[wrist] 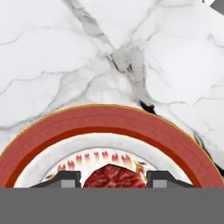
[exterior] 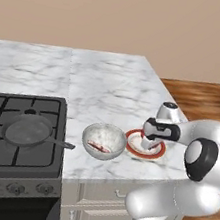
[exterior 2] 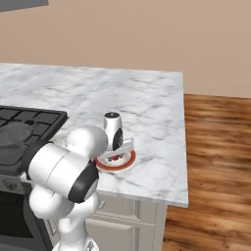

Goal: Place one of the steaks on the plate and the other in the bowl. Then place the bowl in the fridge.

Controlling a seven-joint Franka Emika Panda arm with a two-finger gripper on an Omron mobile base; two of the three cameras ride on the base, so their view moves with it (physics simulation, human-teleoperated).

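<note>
The white plate with a red-orange rim [exterior: 158, 152] [exterior 2: 128, 161] [wrist: 109, 120] lies near the counter's front edge. My gripper [exterior: 149, 142] [exterior 2: 114, 156] [wrist: 114, 180] points down onto its middle. Its two fingertips sit on either side of the marbled red steak [wrist: 114, 176], which fills the gap between them and rests at the plate's centre. Just left of the plate stands the speckled whitish-grey bowl [exterior: 105, 133], with the other red steak [exterior: 98, 147] lying inside it. The fridge is out of view.
A black gas stove [exterior: 18, 137] with a grey frying pan [exterior: 27, 131] [exterior 2: 12, 137] sits left of the bowl, its handle pointing toward the bowl. The marble counter [exterior: 111, 82] stretches back. Wooden floor [exterior 2: 215, 147] lies beyond the counter's right edge.
</note>
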